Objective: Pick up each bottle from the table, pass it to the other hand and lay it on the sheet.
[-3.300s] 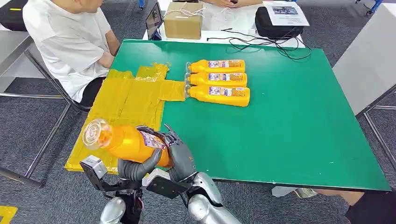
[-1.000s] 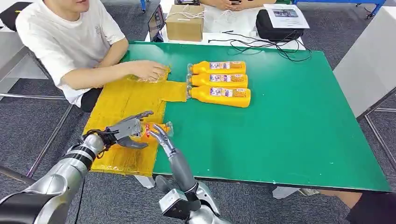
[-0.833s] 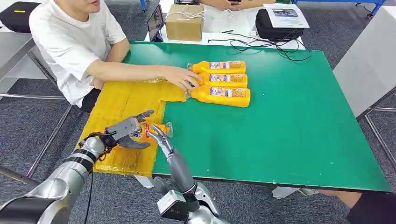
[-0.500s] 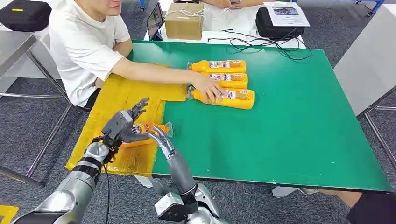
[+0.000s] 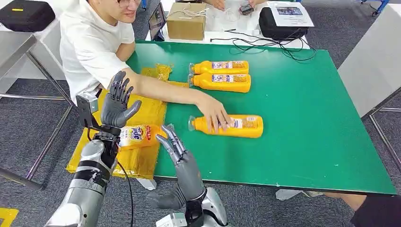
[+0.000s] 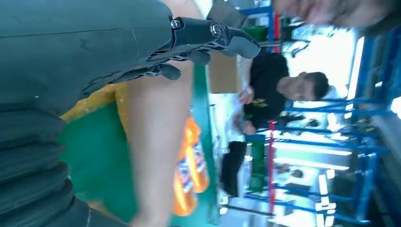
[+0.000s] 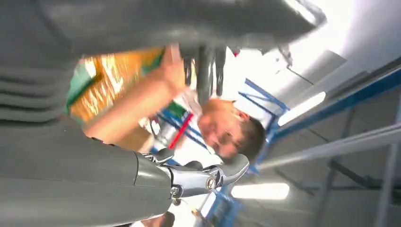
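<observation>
the next bottle (image 5: 227, 126) is lying flat on the green table (image 5: 307, 132), ahead and to the right of my right hand (image 5: 177, 149), its long axis running across my view with the cap pointing left toward me. a person's hand (image 5: 215, 116) is resting on its cap end. my right hand is the nearer one, fingers spread and holding nothing. my left hand (image 5: 118, 101) is raised over the yellow sheet (image 5: 142, 161), also spread and holding nothing. one bottle (image 5: 137, 136) is lying on the sheet between the two hands. two more bottles (image 5: 220, 74) are lying side by side further back. i'm judging the reach goes forward and right, once that person's hand is off. beyond the table a cardboard box (image 5: 186, 21) and a black bag (image 5: 279, 23) are sitting on a white desk.
</observation>
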